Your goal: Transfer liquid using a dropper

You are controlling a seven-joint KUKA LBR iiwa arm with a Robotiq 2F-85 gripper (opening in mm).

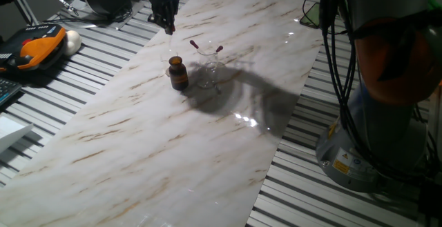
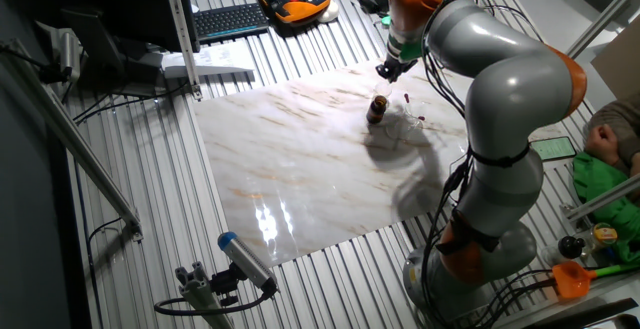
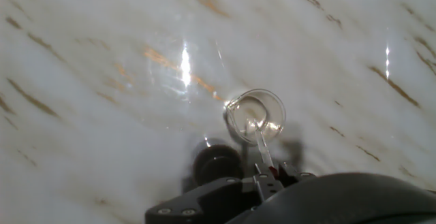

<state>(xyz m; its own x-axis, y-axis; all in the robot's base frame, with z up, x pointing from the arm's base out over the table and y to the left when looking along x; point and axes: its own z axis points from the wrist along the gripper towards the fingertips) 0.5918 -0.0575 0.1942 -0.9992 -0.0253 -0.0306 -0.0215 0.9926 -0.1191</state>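
Observation:
My gripper [image 1: 169,25] hangs above and just behind a small brown bottle [image 1: 178,73] and is shut on a dropper [image 3: 262,152]. Its red bulb sits between the fingers and its clear tube points down. In the hand view the tube's tip lines up with a small clear glass rim [image 3: 256,114], with the bottle's dark mouth [image 3: 216,164] just to the left. Whether the tip touches either, I cannot tell. Two more droppers with red bulbs [image 1: 193,44] stand in a clear glass beaker [image 1: 210,72] right of the bottle. The other fixed view shows the gripper [image 2: 386,70] over the bottle [image 2: 377,110].
The marble board [image 1: 159,151] lies on a slatted metal table. An orange-and-black pendant [image 1: 34,51] and cables lie at the far left. The arm's base [image 1: 373,151] stands off the board's right edge. A keyboard [image 2: 230,19] lies at the back.

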